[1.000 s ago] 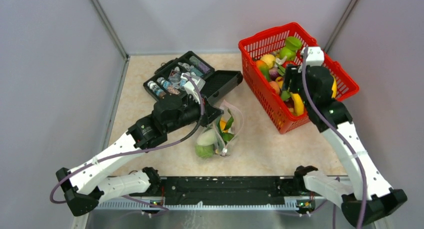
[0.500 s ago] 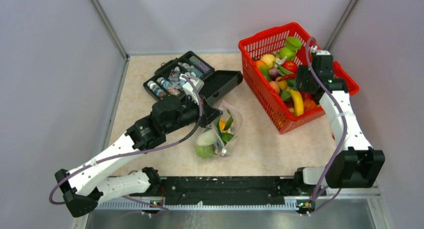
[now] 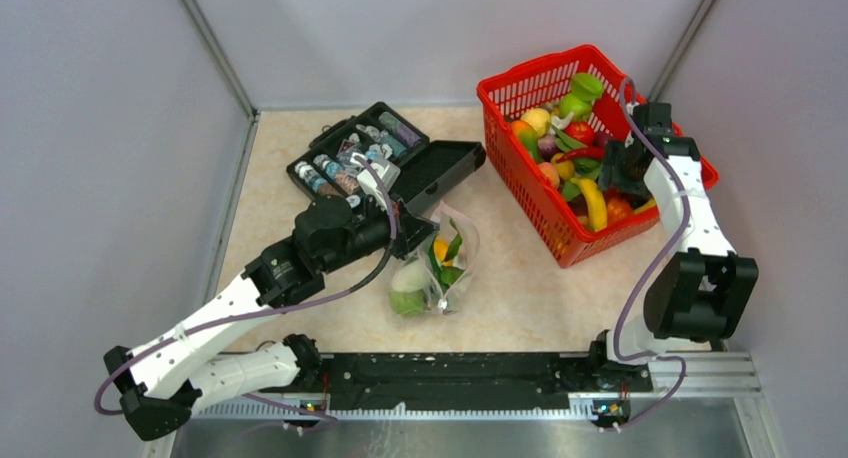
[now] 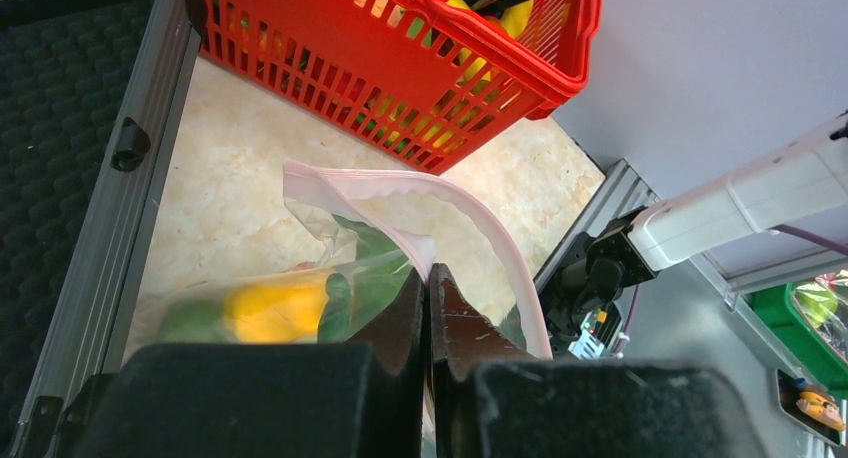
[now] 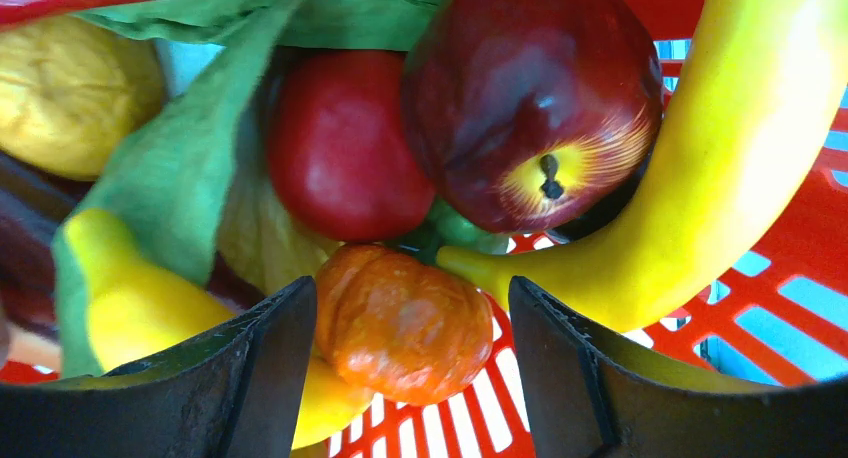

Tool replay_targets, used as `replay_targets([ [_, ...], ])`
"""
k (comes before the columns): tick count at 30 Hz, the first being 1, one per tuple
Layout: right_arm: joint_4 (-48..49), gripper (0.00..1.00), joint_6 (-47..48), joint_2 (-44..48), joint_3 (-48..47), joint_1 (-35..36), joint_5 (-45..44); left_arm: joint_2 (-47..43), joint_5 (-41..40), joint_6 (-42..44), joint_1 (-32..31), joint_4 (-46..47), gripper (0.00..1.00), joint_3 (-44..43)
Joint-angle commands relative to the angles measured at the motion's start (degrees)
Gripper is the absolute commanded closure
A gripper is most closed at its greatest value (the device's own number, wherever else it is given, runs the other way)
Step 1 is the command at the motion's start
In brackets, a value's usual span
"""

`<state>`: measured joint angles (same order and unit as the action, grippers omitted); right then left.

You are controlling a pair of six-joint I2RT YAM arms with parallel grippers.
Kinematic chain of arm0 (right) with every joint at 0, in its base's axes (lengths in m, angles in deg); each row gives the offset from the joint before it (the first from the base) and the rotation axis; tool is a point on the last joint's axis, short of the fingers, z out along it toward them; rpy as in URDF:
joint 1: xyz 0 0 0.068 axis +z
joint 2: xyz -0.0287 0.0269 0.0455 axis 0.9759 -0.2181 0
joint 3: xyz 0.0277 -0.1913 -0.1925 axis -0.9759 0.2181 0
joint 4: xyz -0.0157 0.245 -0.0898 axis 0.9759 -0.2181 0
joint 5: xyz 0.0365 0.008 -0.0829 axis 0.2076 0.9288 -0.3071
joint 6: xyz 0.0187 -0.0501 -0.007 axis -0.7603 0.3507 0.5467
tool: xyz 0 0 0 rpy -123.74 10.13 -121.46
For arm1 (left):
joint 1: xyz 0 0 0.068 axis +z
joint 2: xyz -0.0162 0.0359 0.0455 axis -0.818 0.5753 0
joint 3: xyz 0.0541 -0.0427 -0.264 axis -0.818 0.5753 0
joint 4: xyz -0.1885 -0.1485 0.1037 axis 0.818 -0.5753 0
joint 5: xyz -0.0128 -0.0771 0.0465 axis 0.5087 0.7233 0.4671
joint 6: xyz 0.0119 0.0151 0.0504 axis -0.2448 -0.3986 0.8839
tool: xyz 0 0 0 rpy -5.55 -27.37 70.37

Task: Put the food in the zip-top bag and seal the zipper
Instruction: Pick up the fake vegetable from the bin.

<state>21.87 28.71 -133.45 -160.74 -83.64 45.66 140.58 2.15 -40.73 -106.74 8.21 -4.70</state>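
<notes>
From above, the zip-top bag lies mid-tabletop, its long axis running far to near and its mouth toward the red basket. A band of tabletop separates it from the red basket at the far right corner. My left gripper meets the bag's mouth edge, and my right gripper reaches into the basket.

At my left wrist, the jaws are pressed together on the bag's film beside the zipper, which arcs toward the basket.

At my right wrist, the jaws stand wide, straddling an orange fruit without squeezing it. A red apple and a banana crowd close behind.
</notes>
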Motion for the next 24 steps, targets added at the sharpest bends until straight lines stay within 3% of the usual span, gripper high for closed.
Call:
replay_targets([
  [1, -4.3, 0.31, 1.7, -3.0, -4.5, -2.3, 3.3, -1.3, 0.8, 2.7, -0.1, 1.7, 1.00, 0.0],
  [11, -12.2, 0.24, 3.0, -10.2, -6.2, -0.6, 9.1, -3.2, -1.3, 4.6, -0.1, 1.5, 1.00, 0.7],
  [14, -12.4, 0.37, 3.2, -9.4, -7.0, 0.8, 11.7, -3.4, -2.9, 4.7, -0.1, 1.6, 1.00, 0.9],
  [16, -12.9, 0.58, 2.6, -9.2, -7.9, 1.2, 13.3, -3.4, -3.0, 5.0, -0.1, 1.9, 1.00, 1.1],
  [21, -11.4, 0.70, 1.5, -6.4, -7.9, 1.8, 14.5, -3.5, -3.3, 5.4, -0.1, 1.0, 1.00, 0.6],
  [23, -10.2, 0.82, 1.0, -4.8, -7.9, 1.8, 15.4, -4.0, -3.3, 5.3, -0.1, 1.0, 1.00, 0.9],
  [24, -9.2, 0.83, 0.7, -3.9, -7.8, 1.8, 16.1, -4.1, -4.9, 5.2, -0.1, 1.0, 1.00, 1.0],
])
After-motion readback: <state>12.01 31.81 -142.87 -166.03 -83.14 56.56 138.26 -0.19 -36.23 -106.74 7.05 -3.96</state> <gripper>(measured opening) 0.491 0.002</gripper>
